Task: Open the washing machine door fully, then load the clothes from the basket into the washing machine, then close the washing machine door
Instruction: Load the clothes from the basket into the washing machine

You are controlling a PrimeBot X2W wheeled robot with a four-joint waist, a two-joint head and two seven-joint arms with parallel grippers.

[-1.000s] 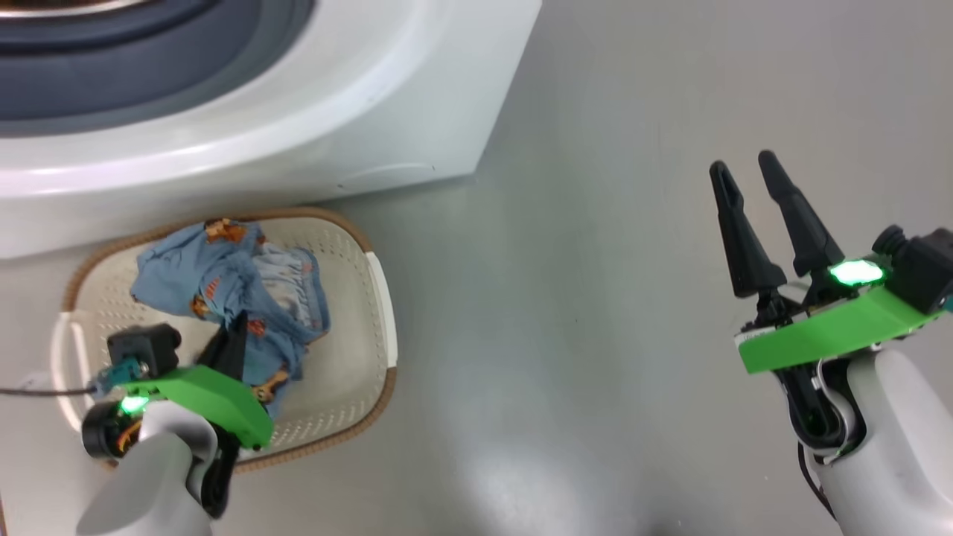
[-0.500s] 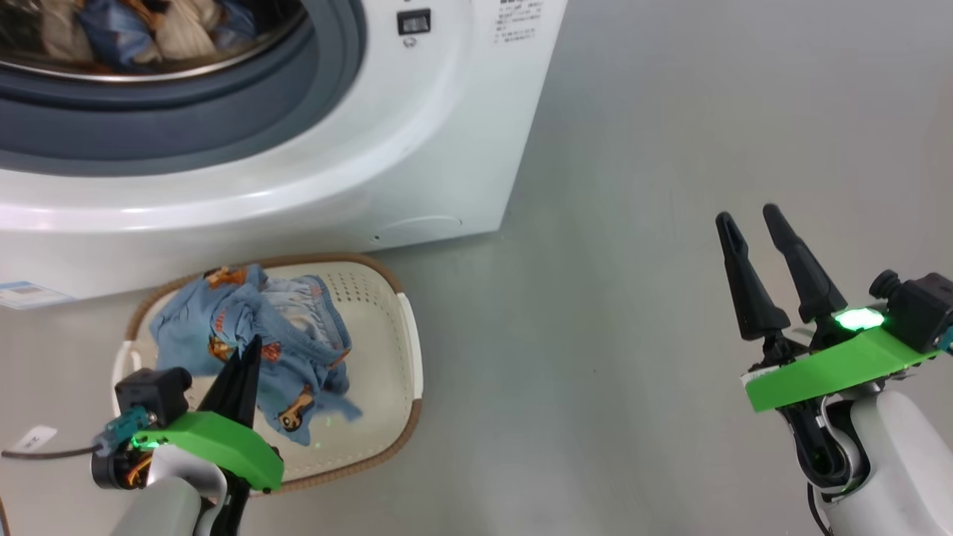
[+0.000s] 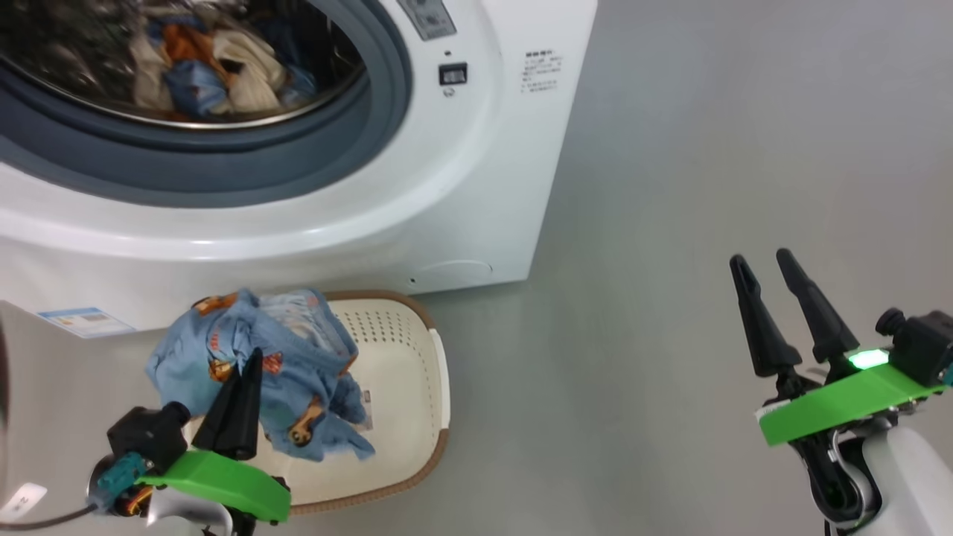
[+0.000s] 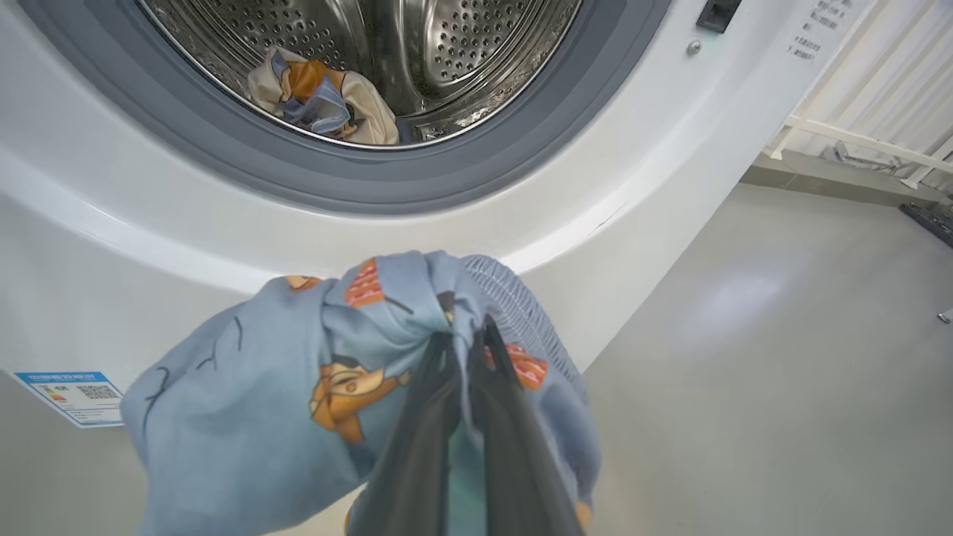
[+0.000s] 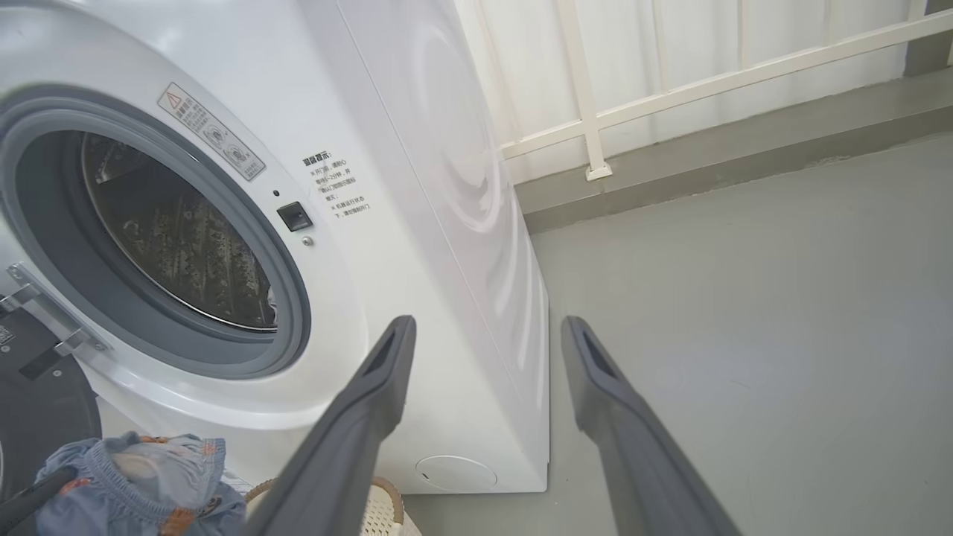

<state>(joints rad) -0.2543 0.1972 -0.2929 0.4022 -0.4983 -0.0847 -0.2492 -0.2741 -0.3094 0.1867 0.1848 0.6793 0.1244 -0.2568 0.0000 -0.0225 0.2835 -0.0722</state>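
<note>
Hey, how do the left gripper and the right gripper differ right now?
The left gripper is shut on a blue garment; the right gripper stands open and empty. The left gripper is over the basket in front of the washing machine; the right gripper is over bare floor, off to the side. Both have two long dark fingers on a green mount.
</note>
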